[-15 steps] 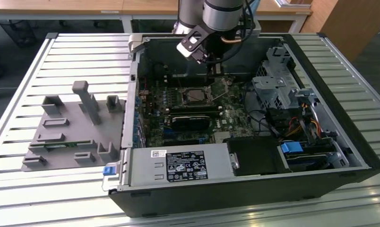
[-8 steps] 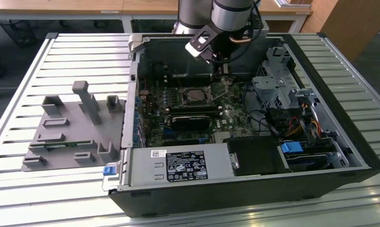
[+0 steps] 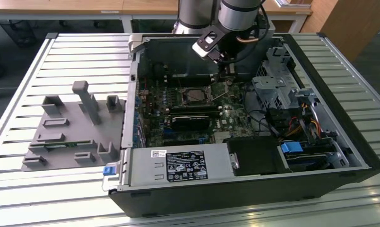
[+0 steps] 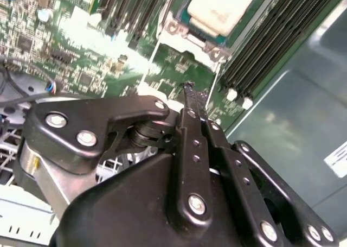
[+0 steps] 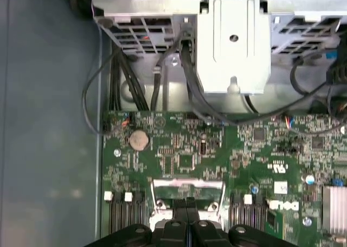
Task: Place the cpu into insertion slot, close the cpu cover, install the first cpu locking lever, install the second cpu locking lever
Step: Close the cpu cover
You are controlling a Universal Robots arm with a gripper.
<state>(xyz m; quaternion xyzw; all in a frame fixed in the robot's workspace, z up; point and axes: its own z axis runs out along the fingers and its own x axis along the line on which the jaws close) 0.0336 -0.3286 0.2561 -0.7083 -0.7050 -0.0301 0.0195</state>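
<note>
— Wooden desks (image 3: 146, 5) along the far side of the room, over a dark floor. What carries the work?
— A pale slatted metal surface (image 3: 82, 52), its ribs running across the exterior view. Its middle and the exterior view's right are taken up by a black computer case (image 3: 240, 201), lying on its side with the panel off.
— What reaches into it?
— The arm (image 3: 237, 16), grey and silver, comes down from the far edge into the far half of the case.
— And on the exterior view's left?
— A grey plastic fixture (image 3: 70, 132) with upright posts and shallow pockets, on the slats just beside the case wall.
— Inside the case?
— A labelled silver power supply (image 3: 177, 168) sits along the near wall. A metal drive cage (image 3: 275, 90) stands toward the exterior view's right. The green circuit board (image 3: 234, 118) lies flat on the bottom.
— The claw?
— The claw (image 4: 194, 92) hangs just above the board with its two black fingers pressed together, and I see nothing between them. It is near the insertion slot (image 3: 195, 96), a little farther back and toward the exterior view's right.
— And the chip?
— The cpu (image 4: 219, 7) sits in the slot, pale face up, with long black memory slots (image 4: 271, 35) on both sides. The cpu cover (image 4: 190, 36) stands open on the side toward the claw. It is not latched.
</note>
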